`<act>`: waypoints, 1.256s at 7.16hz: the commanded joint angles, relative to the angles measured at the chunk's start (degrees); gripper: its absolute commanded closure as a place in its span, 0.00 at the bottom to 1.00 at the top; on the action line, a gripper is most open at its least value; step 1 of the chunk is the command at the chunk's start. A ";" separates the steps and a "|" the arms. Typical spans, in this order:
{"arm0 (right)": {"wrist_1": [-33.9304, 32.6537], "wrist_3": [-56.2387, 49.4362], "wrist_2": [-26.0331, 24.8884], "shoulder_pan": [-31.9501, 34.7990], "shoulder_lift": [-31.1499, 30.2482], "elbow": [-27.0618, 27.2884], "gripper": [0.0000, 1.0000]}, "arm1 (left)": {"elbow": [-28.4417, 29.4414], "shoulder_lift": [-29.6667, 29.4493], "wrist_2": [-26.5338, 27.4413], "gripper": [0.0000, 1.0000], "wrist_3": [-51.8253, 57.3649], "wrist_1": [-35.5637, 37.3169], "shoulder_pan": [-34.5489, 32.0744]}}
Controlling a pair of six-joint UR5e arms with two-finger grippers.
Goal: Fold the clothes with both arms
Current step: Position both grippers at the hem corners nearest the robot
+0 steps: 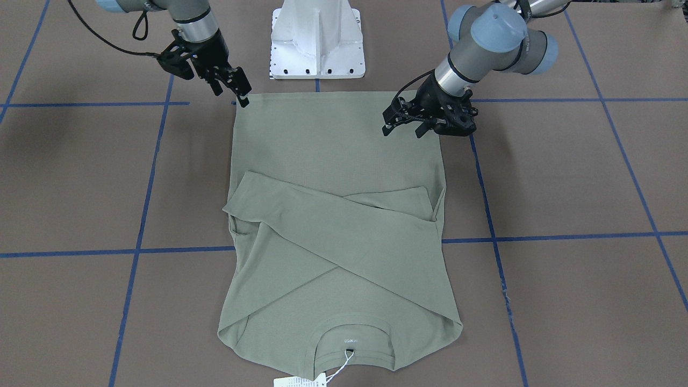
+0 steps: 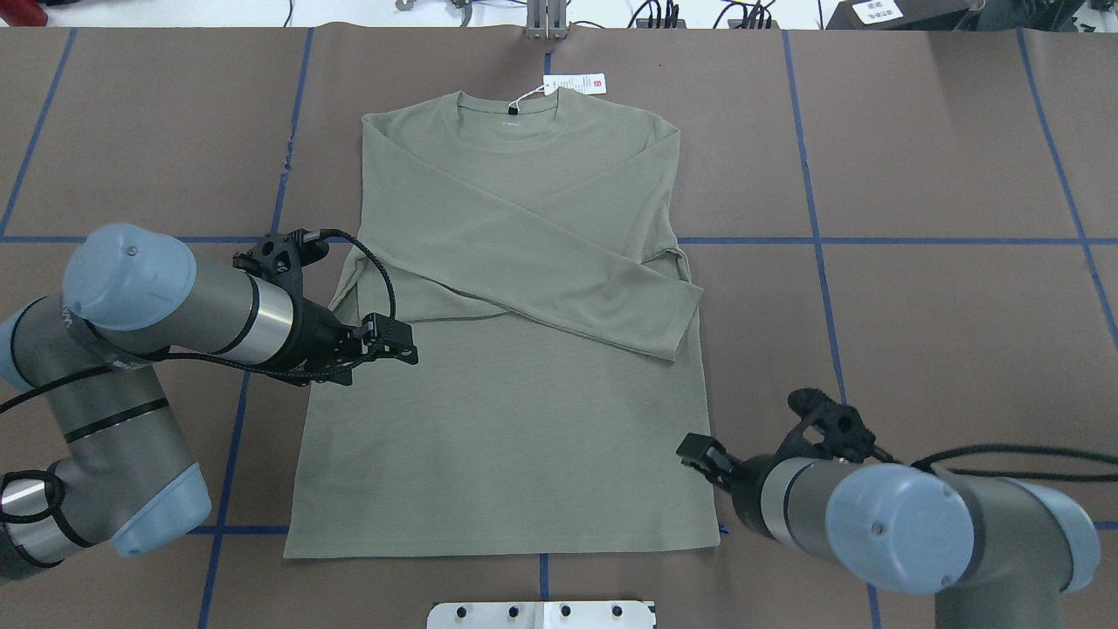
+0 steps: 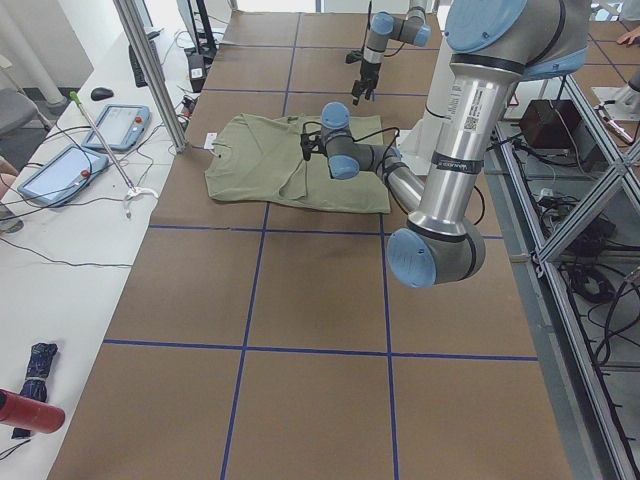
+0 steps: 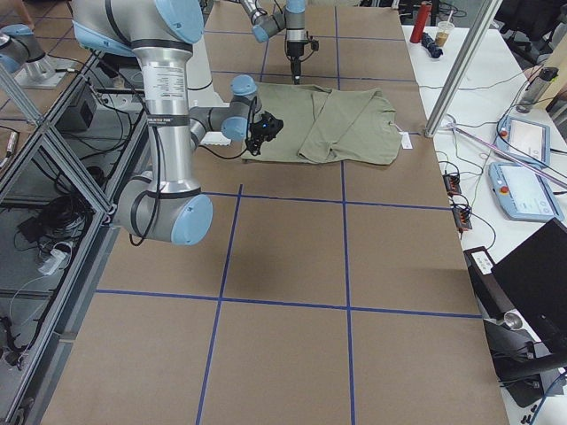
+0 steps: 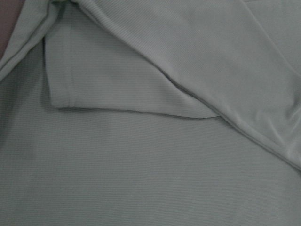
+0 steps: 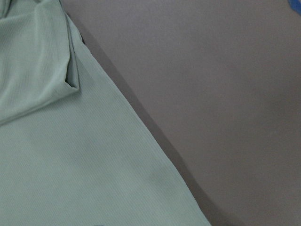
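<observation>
**Olive long-sleeved shirt (image 1: 338, 140) on counter (image 1: 564, 188), sleeves (image 1: 344, 226) crossed in.**
Left claw (image 1: 401, 128) and right claw (image 1: 231, 95) hung released, empty; body folds apparently not yet made.

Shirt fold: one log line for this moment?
shirt flat, sleeves crossed | left pincer open over shirt side | right pincer open near hem corner | hem fold pending

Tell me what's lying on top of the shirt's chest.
Two folded sleeves cross there: the top sleeve ends toward the robot's right, over the other sleeve. The chest of the shirt beneath them is covered.
</observation>
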 commanded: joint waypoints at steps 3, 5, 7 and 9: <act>-2.73 7.29 -5.64 -8.69 0.58 -2.93 0.14 | -0.35 0.79 0.84 0.00 -0.42 -0.31 0.25; -2.90 6.85 -5.56 -7.03 0.41 -3.11 0.27 | -0.78 0.79 0.84 0.00 -0.42 -0.49 0.25; -4.83 6.76 -5.55 -6.67 0.58 -3.12 0.38 | -0.44 0.44 0.93 0.01 -0.16 -0.40 0.25; -4.84 6.94 -5.55 -6.67 0.84 -2.94 0.70 | -0.87 0.44 0.58 0.03 -0.07 -0.40 0.25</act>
